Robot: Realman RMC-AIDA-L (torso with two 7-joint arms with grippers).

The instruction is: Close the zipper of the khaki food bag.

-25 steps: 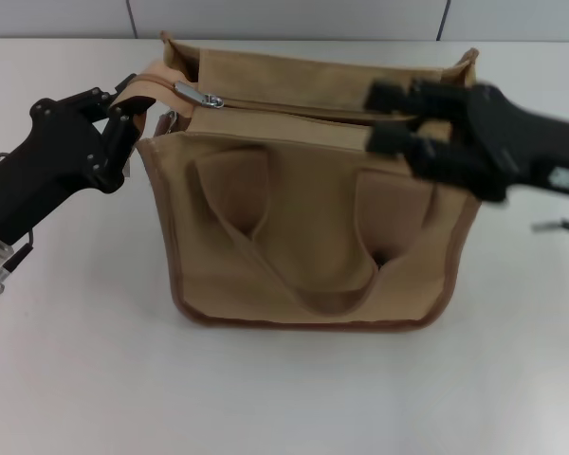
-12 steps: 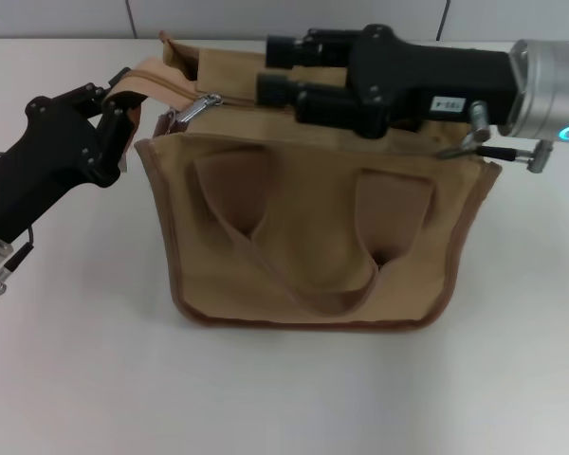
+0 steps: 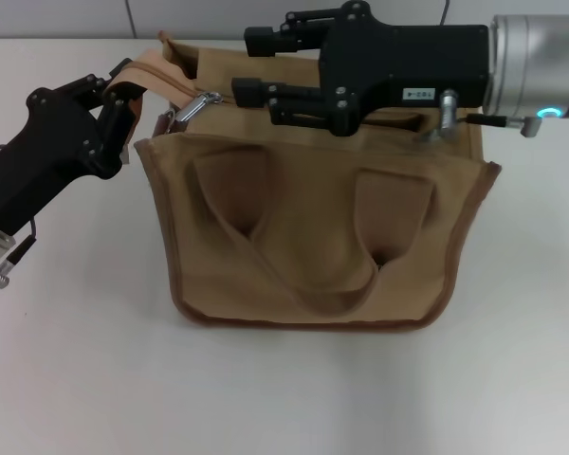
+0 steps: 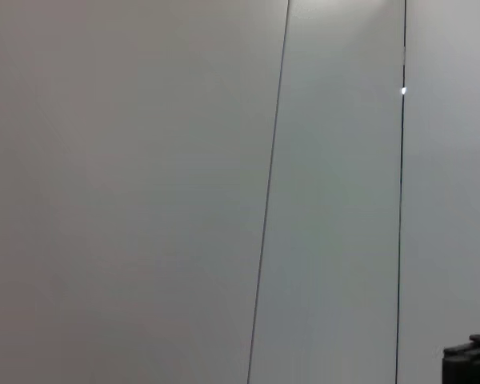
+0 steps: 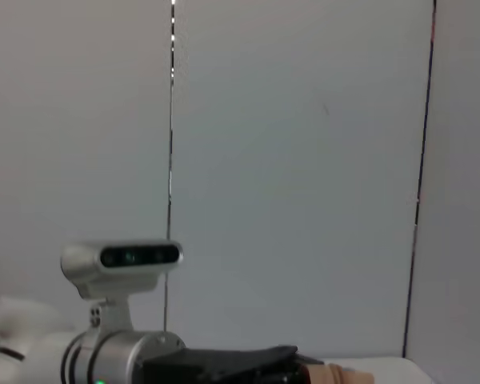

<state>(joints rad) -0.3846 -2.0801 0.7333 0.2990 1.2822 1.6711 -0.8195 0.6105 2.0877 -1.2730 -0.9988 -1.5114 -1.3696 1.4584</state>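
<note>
The khaki food bag (image 3: 313,227) stands upright in the middle of the white table in the head view, with its two handles hanging down the front. The zipper (image 3: 171,83) runs along its top. Its silver slider and pull tab (image 3: 199,102) sit near the bag's left end. My left gripper (image 3: 116,93) is shut on the tan end of the zipper strip at the bag's left corner. My right gripper (image 3: 251,64) lies over the bag's top, open, with its fingertips just right of the slider. My right arm hides most of the zipper's length.
The white table (image 3: 76,360) spreads around the bag, with a grey wall behind it. The left wrist view shows wall panels (image 4: 224,192) and a black gripper tip. The right wrist view shows wall, my left arm with its wrist camera (image 5: 122,262) and gripper and a sliver of tan fabric (image 5: 344,374).
My right gripper has swept left along the bag's top, from the right end to just beside the slider. My left gripper has kept its hold on the strip's end.
</note>
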